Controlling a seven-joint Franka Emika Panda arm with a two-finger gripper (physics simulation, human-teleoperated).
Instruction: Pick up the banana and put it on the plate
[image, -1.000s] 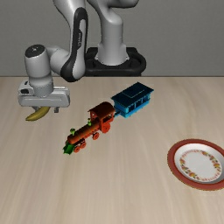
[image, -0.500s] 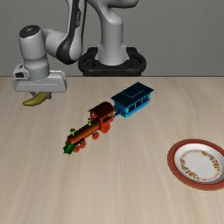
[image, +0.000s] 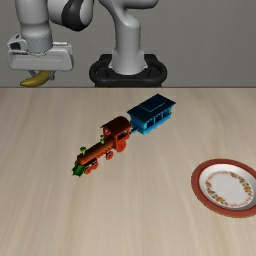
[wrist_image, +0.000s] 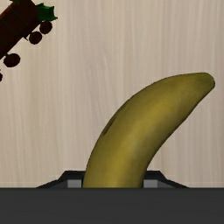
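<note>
The gripper (image: 38, 71) pinches the banana (image: 35, 80) high above the table (image: 60, 210), the fruit's long axis roughly level across the exterior view. The wrist view shows its curve bending away from the toy train (wrist_image: 22, 31), while the exterior view shows the plate (image: 198, 182).

The gripper (image: 38, 70) hides the top of the banana (image: 35, 80). The wrist view's edge cuts off the toy train (wrist_image: 19, 24).
</note>
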